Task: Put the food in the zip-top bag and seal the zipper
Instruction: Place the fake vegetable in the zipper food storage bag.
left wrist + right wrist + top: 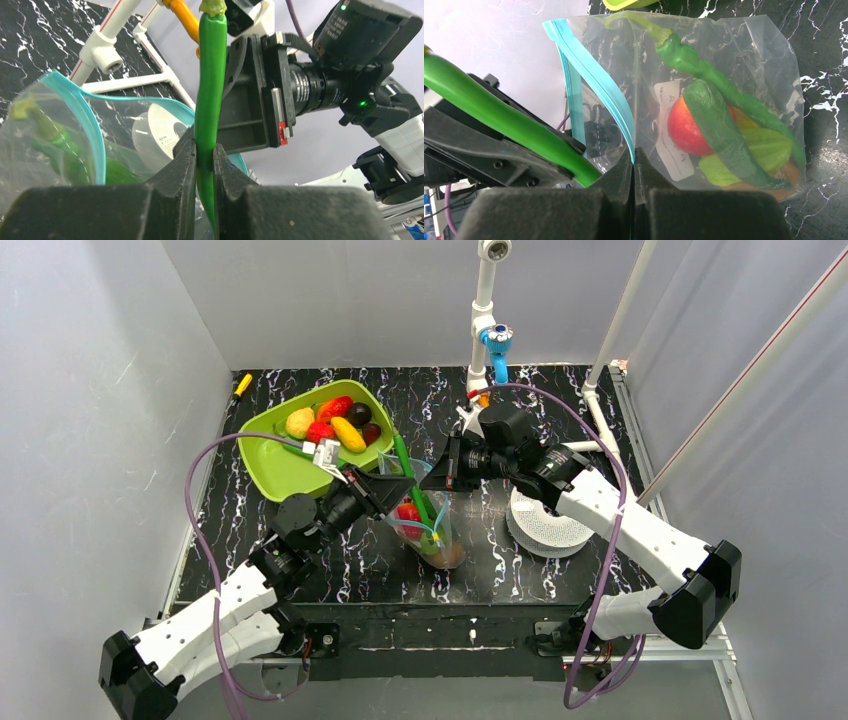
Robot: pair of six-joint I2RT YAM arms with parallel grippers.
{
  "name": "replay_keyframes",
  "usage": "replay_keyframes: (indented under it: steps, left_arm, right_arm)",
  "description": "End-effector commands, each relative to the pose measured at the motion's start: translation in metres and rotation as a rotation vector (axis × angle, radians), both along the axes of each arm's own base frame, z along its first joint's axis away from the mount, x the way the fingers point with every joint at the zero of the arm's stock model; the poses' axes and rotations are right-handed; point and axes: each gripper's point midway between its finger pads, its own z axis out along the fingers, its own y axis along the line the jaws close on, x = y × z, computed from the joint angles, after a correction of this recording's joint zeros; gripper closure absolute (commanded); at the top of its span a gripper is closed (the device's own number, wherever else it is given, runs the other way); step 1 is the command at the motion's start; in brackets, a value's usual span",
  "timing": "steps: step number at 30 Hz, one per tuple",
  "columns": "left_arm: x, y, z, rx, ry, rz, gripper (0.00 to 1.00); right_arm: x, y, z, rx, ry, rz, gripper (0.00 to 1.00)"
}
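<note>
While the left gripper (205, 156), reaching in from 7 o'clock, clamps a green pepper (210, 90) at the zip-top bag (744, 60) mouth (mid-table), the right gripper (634, 161), forearm angled in from 4 o'clock, pinches the zipper (593, 86).

The worktop (560, 410) is black with white marble-like veins, boxed in by plain white walls (100, 390). A lime-green oval tray (262, 455) sits at its far left. On the right lies a white round disc (548, 525) dotted with fine holes. At the far edge stands a white pipe post (484, 300) with a blue fitting (497, 340) partway up and an orange piece (182, 17) low down. A small yellow object (243, 384) lies at the far left corner. Another white pipe (625, 310) slants up on the right.
</note>
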Motion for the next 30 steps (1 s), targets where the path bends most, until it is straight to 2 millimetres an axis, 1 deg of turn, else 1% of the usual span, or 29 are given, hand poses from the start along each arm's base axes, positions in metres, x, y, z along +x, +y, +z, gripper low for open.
replay_keyframes:
  steps: [1, 5, 9, 11, 12, 13, 15, 17, 19, 21, 24, 25, 26, 27, 28, 29, 30]
  left_arm:
    - [-0.004, -0.001, -0.002, 0.020, -0.035, 0.040, 1.00]
    - [-0.005, -0.003, -0.020, 0.057, -0.042, 0.061, 1.00]
    - [-0.001, -0.006, -0.024, 0.072, -0.053, 0.072, 0.95]
    - [0.000, -0.008, -0.028, 0.075, -0.045, 0.067, 0.85]
    - [-0.001, -0.008, -0.032, 0.076, -0.034, 0.065, 0.77]
    - [-0.001, -0.008, -0.035, 0.078, -0.024, 0.063, 0.74]
    - [-0.005, -0.006, -0.041, 0.089, -0.007, 0.054, 0.63]
    - [-0.009, -0.003, -0.043, 0.112, 0.007, 0.048, 0.49]
    - [-0.013, 0.003, -0.050, 0.157, 0.043, 0.048, 0.37]
    - [-0.017, 0.006, -0.056, 0.214, 0.078, 0.038, 0.30]
    - [-0.024, 0.013, -0.062, 0.325, 0.139, 0.023, 0.28]
    - [-0.026, 0.017, -0.062, 0.350, 0.157, 0.027, 0.27]
    - [-0.028, 0.025, -0.066, 0.394, 0.182, 0.045, 0.24]
    - [-0.027, 0.032, -0.056, 0.409, 0.178, 0.072, 0.21]
    - [-0.028, 0.039, -0.052, 0.444, 0.180, 0.086, 0.18]
    - [-0.028, 0.046, -0.048, 0.485, 0.186, 0.105, 0.15]
    - [-0.028, 0.053, -0.040, 0.516, 0.184, 0.120, 0.15]
  right_arm:
    - [0.005, 0.008, 0.026, 0.093, -0.044, 0.003, 0.99]
    - [0.004, 0.012, 0.027, 0.113, -0.024, 0.018, 0.99]
    - [0.002, 0.015, 0.025, 0.121, -0.002, 0.028, 0.99]
    - [0.002, 0.015, 0.024, 0.121, 0.002, 0.028, 0.99]
    - [0.002, 0.015, 0.023, 0.119, 0.004, 0.028, 0.99]
    - [0.002, 0.015, 0.023, 0.119, 0.004, 0.028, 0.99]
    - [0.001, 0.014, 0.022, 0.118, 0.006, 0.028, 0.99]
    - [0.001, 0.013, 0.021, 0.115, 0.006, 0.025, 0.99]
    - [0.001, 0.012, 0.019, 0.112, 0.010, 0.025, 0.99]
    - [0.001, 0.012, 0.019, 0.113, 0.011, 0.025, 0.99]
    - [0.001, 0.012, 0.020, 0.114, 0.010, 0.026, 0.99]
    - [0.002, 0.011, 0.019, 0.113, 0.009, 0.025, 0.99]
    - [0.001, 0.011, 0.019, 0.112, 0.010, 0.026, 0.99]
    - [0.001, 0.012, 0.018, 0.110, 0.011, 0.029, 0.99]
    - [0.001, 0.011, 0.018, 0.109, 0.010, 0.030, 0.99]
    - [0.001, 0.011, 0.017, 0.107, 0.011, 0.031, 0.99]
    - [0.001, 0.011, 0.017, 0.107, 0.011, 0.034, 0.99]
